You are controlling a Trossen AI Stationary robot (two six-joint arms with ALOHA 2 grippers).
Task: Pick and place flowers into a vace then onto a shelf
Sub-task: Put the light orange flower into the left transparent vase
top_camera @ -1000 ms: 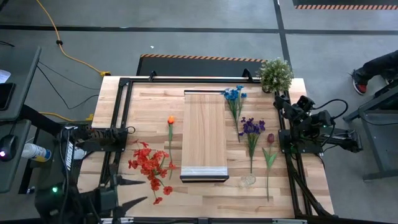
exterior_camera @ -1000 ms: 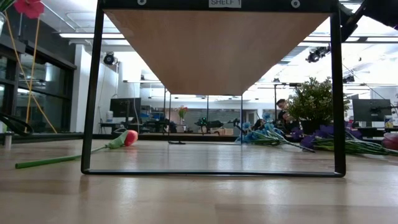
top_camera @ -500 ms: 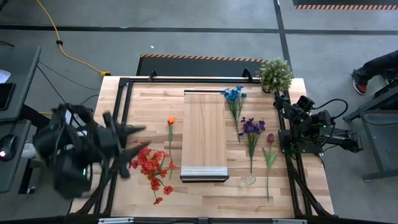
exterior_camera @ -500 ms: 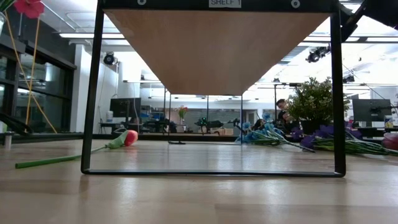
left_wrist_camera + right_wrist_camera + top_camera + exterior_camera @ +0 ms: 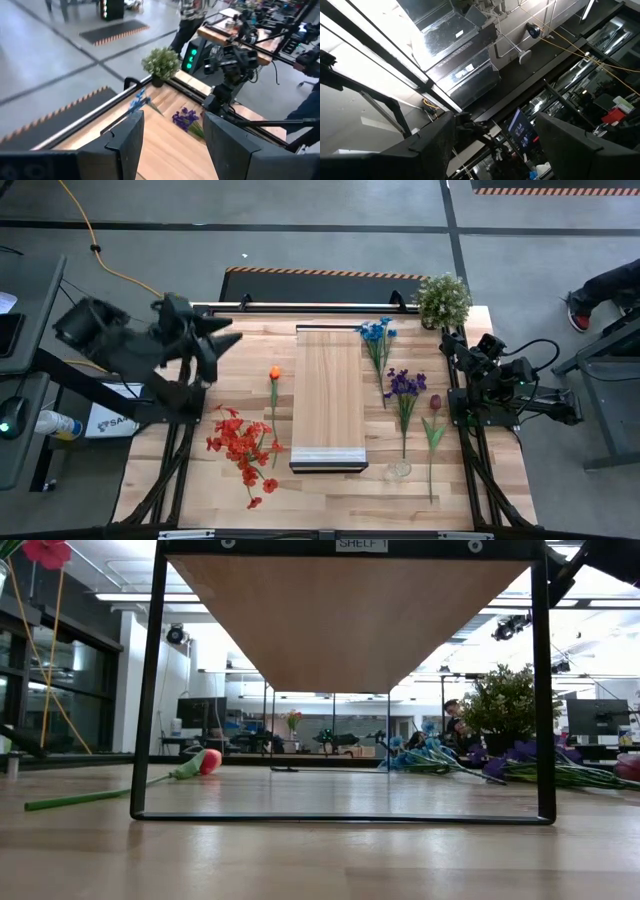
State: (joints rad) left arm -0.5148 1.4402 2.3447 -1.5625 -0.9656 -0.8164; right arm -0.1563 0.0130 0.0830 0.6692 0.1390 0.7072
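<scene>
Flowers (image 5: 404,388): five stems; shelf (image 5: 327,397): one.

the high camera looks straight down from far above on the whole table (image 5: 200,490), and the low one sits at table-top height, close under the shelf (image 5: 350,610), facing level into the room. the left wrist camera looks across the table toward the potted plant (image 5: 161,62), which the high and low views share. the right wrist camera faces up to the ceiling.
</scene>
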